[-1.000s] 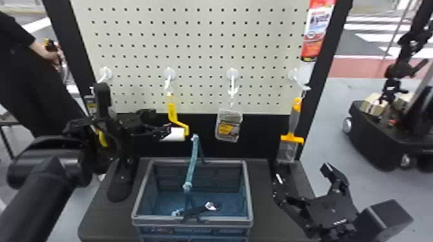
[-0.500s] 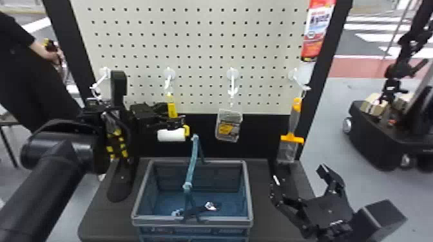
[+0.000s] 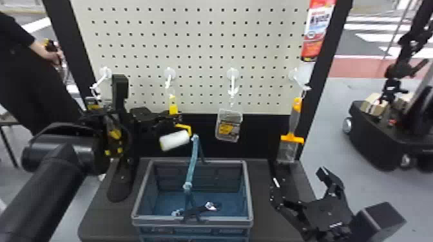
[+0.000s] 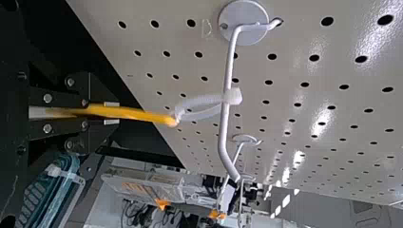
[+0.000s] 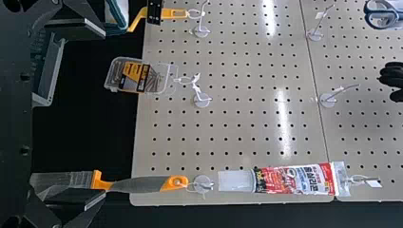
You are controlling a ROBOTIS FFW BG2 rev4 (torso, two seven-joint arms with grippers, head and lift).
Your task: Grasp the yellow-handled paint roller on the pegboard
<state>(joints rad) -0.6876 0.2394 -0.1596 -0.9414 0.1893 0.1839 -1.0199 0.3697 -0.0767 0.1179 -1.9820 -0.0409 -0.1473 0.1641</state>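
Now the pegboard [image 3: 199, 48] rises behind the black worktop [image 3: 103, 222], and the left arm is up against the board's lower edge. A second ago the left gripper [image 3: 165, 117] stood open at about the same height; since then it has shifted level and closed in, and the left wrist view shows its two fingers pinched tight on the handle with no gap to spare. By my reading the grasp itself is made, with the tool not yet lifted free. The right gripper [image 3: 306, 193] waits at the worktop's front right corner, fingers spread wide and holding nothing. The yellow-handled paint roller [image 3: 174, 128] hangs from the second hook [image 4: 227, 123] from the pegboard's left edge. Its white sleeve [image 3: 174, 140] has tipped aslant since the squeeze. The slim yellow handle [image 4: 128, 113] ends in a white tie loop [image 4: 206, 101] that sits over the hook's shaft.
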